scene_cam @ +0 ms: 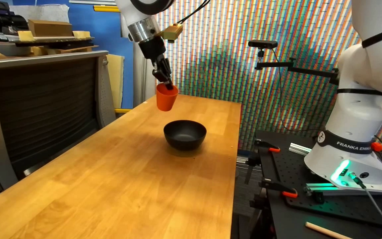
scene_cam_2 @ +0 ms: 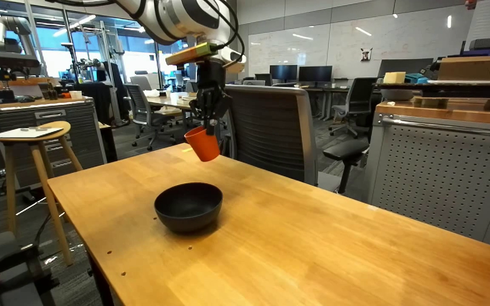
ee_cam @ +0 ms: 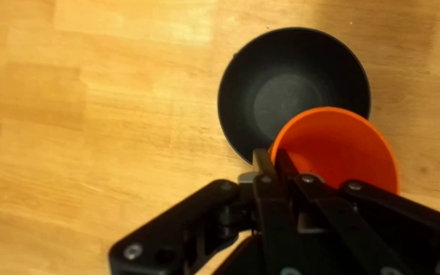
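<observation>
Orange cup (scene_cam_2: 202,145) up in the air over the worktop (scene_cam_2: 313,238), mouth upward but tilted; top leans left in an exterior view. Fingers (ee_cam: 262,162) pinched together as far as the cup's thin wall allows, gripping it at the rim: one finger inside the cup, one outside. Black bowl (scene_cam: 184,144) sits upright on the worktop, lower than the cup and apart from it; in an exterior view it's nearer and to the right of the cup. In the wrist view, cup hides part of the bowl's rim.

Outward, in an exterior view: office chair (scene_cam_2: 268,131) just past the worktop's far edge, perforated metal cabinet (scene_cam_2: 440,178) right of the chair, wooden stool (scene_cam_2: 61,127) off to the left with a white pad (scene_cam_2: 13,134) on top. Far back, two monitors (scene_cam_2: 315,74) and a whiteboard (scene_cam_2: 381,32).

In an exterior view, right side: white robot base (scene_cam: 360,162) lettered FRANKA EMIKA, green light strip (scene_cam: 340,170) lit. Wooden rod (scene_cam: 325,230) lying nearer. Left of the base, camera (scene_cam: 263,44) on a black bracket (scene_cam: 277,64), striped multicolored panel (scene_cam: 217,20) behind it.
</observation>
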`<control>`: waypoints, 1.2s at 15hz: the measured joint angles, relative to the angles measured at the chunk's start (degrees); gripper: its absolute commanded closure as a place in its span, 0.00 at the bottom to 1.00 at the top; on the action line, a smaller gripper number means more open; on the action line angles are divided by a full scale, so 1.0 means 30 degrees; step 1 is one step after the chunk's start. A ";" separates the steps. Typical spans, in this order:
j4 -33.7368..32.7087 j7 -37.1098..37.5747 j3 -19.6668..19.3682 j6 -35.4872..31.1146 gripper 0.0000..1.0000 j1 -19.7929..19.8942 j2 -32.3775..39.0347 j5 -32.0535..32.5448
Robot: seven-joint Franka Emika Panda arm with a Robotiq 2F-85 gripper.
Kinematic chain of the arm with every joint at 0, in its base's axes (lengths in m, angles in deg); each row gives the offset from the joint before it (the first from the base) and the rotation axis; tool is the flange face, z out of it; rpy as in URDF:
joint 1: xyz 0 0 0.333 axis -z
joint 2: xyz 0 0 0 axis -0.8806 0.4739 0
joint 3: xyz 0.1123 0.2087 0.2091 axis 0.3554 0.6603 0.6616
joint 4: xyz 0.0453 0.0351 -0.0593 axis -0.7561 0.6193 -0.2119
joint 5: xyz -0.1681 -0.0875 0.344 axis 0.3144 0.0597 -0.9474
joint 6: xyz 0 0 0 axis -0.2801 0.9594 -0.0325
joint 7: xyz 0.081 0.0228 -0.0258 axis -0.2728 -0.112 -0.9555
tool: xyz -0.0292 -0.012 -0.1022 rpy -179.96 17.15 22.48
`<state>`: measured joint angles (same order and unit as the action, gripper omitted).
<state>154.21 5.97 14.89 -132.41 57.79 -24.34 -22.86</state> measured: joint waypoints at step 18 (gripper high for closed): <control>0.0664 0.0331 -0.0017 0.1002 0.61 0.1608 0.4385 -0.3061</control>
<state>156.20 6.96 14.83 -129.40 62.61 -11.18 -32.05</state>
